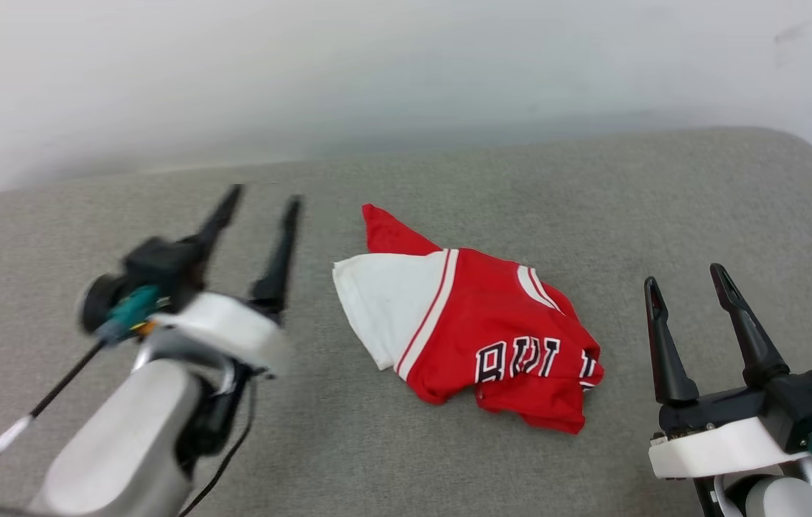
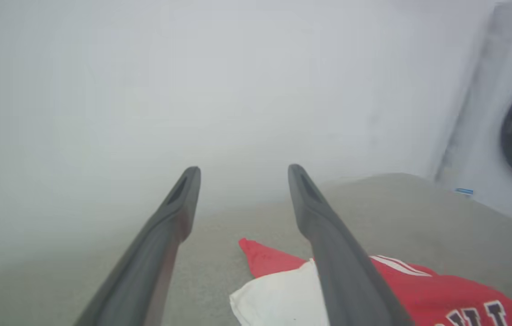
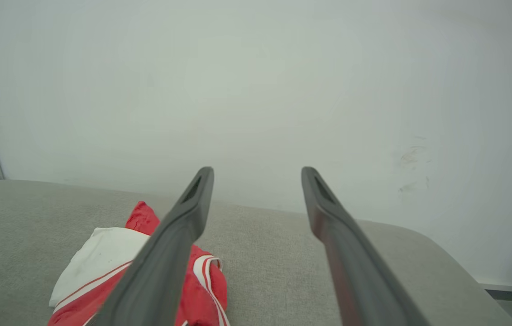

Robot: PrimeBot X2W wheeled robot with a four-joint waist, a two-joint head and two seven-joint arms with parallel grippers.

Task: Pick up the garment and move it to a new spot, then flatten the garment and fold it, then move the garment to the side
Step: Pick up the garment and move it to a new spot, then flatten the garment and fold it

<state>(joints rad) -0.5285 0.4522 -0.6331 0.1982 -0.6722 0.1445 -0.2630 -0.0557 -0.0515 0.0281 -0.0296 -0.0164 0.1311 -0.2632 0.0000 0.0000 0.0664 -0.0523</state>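
The garment (image 1: pixel 481 323), a red jersey with a white sleeve, striped trim and black white-outlined lettering, lies crumpled in a heap at the middle of the grey cushioned surface (image 1: pixel 406 445). My left gripper (image 1: pixel 263 192) is open, raised to the left of the heap and apart from it, holding nothing. In the left wrist view the garment (image 2: pixel 437 290) lies low on the right, under the open left gripper (image 2: pixel 243 168). My right gripper (image 1: pixel 686 274) stands open to the right of the heap, empty. The right wrist view has the garment (image 3: pixel 102 262) at its lower left, beside the right gripper (image 3: pixel 256 169).
A white wall (image 1: pixel 406 72) rises right behind the grey surface. A white washing machine (image 2: pixel 509 136) with a dark round door stands beyond the surface's right end. The surface's rounded back corner (image 1: pixel 808 154) falls away at the right.
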